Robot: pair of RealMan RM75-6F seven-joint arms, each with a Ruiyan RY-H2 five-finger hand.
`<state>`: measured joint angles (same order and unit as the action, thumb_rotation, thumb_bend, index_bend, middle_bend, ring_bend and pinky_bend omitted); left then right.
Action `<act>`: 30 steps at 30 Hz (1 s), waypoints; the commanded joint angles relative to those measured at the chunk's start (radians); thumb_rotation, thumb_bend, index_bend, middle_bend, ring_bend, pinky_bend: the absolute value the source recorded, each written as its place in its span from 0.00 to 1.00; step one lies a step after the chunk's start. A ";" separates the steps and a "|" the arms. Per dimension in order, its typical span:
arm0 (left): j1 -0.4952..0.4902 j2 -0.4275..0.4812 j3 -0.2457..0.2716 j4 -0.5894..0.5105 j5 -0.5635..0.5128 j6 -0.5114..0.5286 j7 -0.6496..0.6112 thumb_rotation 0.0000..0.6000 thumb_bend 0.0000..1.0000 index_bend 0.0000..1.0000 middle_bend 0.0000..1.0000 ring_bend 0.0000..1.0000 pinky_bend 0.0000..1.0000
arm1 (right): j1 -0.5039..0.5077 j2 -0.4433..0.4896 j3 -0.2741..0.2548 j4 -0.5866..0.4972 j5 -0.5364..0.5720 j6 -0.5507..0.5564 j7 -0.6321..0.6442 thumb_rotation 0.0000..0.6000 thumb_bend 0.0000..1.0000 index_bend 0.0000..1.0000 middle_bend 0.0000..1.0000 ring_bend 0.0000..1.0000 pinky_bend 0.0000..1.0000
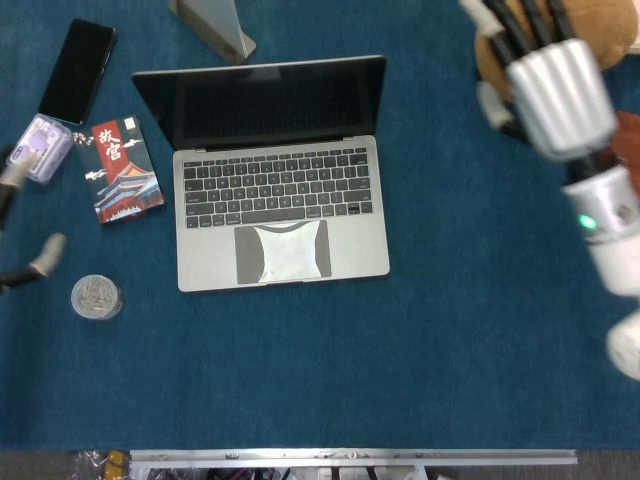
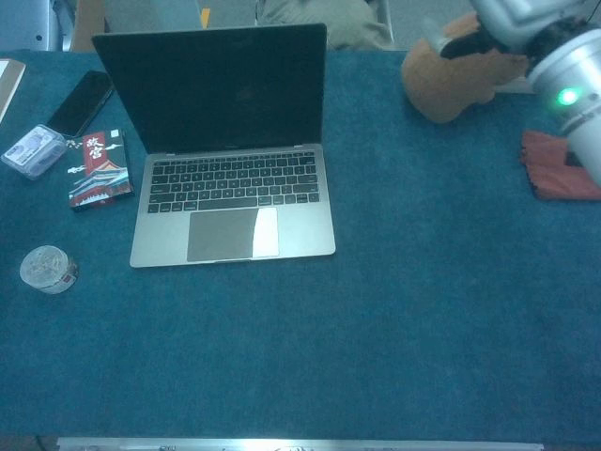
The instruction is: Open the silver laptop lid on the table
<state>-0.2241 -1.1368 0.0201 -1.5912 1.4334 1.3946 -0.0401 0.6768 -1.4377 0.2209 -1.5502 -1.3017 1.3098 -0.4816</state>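
1. Silver laptop (image 1: 275, 185) sits mid-bench, lid up, screen dark, keyboard showing.
2. Right hand (image 1: 545, 75) is up at right over the brown plush (image 2: 460, 80), fingers spread, empty, well apart from the laptop.
3. Left hand (image 1: 18, 225) is only fingertips at the left edge; can't tell its state.
4. Round tin (image 1: 96, 297) left of the laptop's front corner.
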 commanded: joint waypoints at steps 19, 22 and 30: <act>0.115 -0.115 -0.052 0.099 0.003 0.169 0.068 0.43 0.31 0.07 0.00 0.00 0.00 | -0.452 0.105 -0.197 0.003 -0.053 0.354 0.153 0.87 0.41 0.00 0.17 0.00 0.04; 0.125 -0.114 -0.045 0.090 0.017 0.178 0.088 0.43 0.31 0.07 0.00 0.00 0.00 | -0.492 0.105 -0.198 0.010 -0.052 0.384 0.166 0.87 0.41 0.00 0.17 0.00 0.04; 0.135 -0.109 -0.044 0.083 0.041 0.181 0.072 0.44 0.31 0.07 0.00 0.00 0.00 | -0.544 0.096 -0.176 0.037 -0.046 0.398 0.191 0.87 0.41 0.00 0.17 0.00 0.04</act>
<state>-0.0897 -1.2465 -0.0236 -1.5092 1.4739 1.5771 0.0331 0.1346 -1.3404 0.0433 -1.5147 -1.3483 1.7085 -0.2917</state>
